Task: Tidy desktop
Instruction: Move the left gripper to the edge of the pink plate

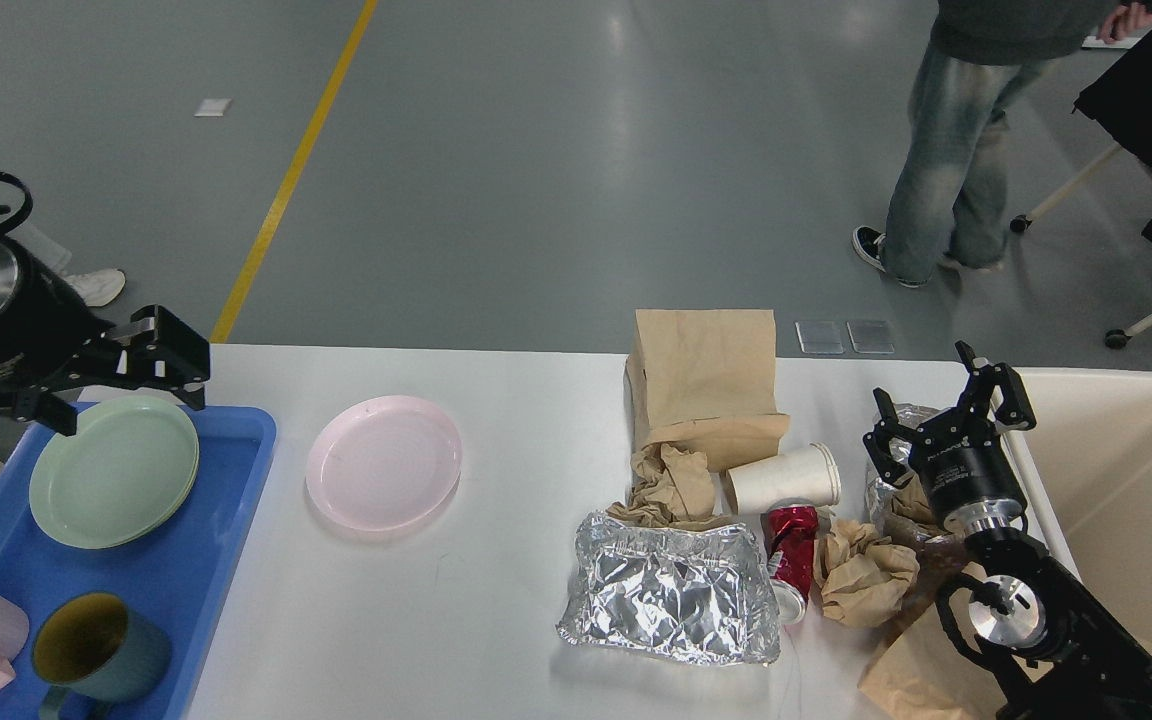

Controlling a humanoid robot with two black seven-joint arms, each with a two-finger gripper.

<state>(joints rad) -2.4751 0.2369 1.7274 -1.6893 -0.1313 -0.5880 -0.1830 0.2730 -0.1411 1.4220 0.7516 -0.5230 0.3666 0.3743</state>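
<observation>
Your right gripper has its fingers spread apart, holding nothing, raised above the crumpled paper and foil scraps near the cream bin. Your left gripper also stands spread and empty, hovering over the green plate at the far end of the blue tray. Beneath both, the counter lies with its long axis running left to right across your view. On it sit a pink plate, an upright brown bag, a tipped white cup, a crushed red can and a foil container.
</observation>
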